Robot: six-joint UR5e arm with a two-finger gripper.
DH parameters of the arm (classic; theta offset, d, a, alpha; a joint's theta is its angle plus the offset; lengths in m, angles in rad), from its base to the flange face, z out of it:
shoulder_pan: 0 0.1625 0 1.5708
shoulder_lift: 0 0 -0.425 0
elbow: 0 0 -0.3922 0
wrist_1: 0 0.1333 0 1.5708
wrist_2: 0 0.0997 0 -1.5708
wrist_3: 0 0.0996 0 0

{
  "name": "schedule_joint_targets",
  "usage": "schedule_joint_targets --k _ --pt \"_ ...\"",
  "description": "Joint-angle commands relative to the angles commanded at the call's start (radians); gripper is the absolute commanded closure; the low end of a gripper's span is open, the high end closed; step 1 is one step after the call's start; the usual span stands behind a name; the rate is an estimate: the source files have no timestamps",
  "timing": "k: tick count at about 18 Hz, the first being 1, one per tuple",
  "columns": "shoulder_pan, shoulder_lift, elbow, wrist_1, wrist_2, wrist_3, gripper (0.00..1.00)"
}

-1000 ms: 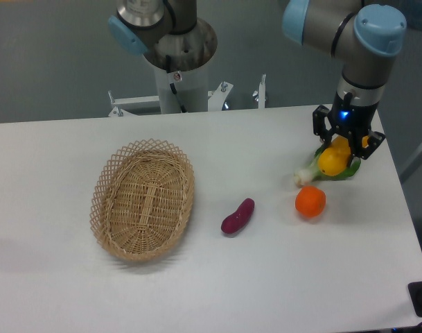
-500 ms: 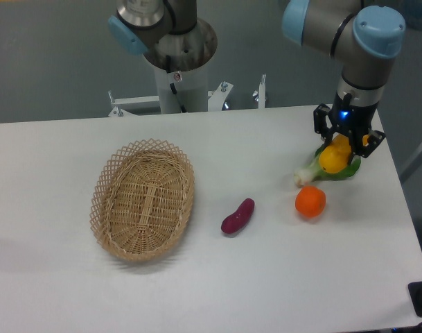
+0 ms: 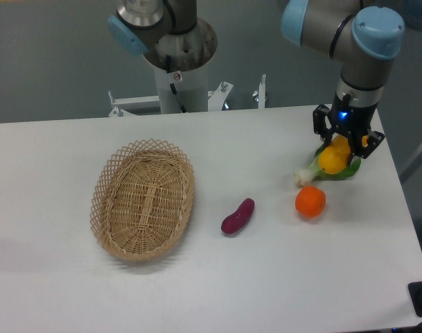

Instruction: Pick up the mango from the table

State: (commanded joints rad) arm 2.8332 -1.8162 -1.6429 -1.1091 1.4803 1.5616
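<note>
Camera view from the front: the mango (image 3: 333,159) sits at the right far side of the table (image 3: 266,277), pinched between the jaws of the black gripper (image 3: 344,147), above a green-and-white leek (image 3: 313,171). Just in front lies an orange (image 3: 310,201), a purple eggplant (image 3: 238,216) to its left, a wicker basket (image 3: 143,200) farther left.

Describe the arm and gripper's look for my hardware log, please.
The arm has grey tubular links with light blue caps on its rounded joints. A silver-grey wrist section leads down to the gripper, which is black and angular, with a small blue light glowing on its body. Some black cables show.
</note>
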Motion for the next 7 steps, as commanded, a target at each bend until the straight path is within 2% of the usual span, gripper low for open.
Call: schedule_joint_targets --k 7 --pt "0.017 0.0 0.003 0.003 0.002 0.0 0.63"
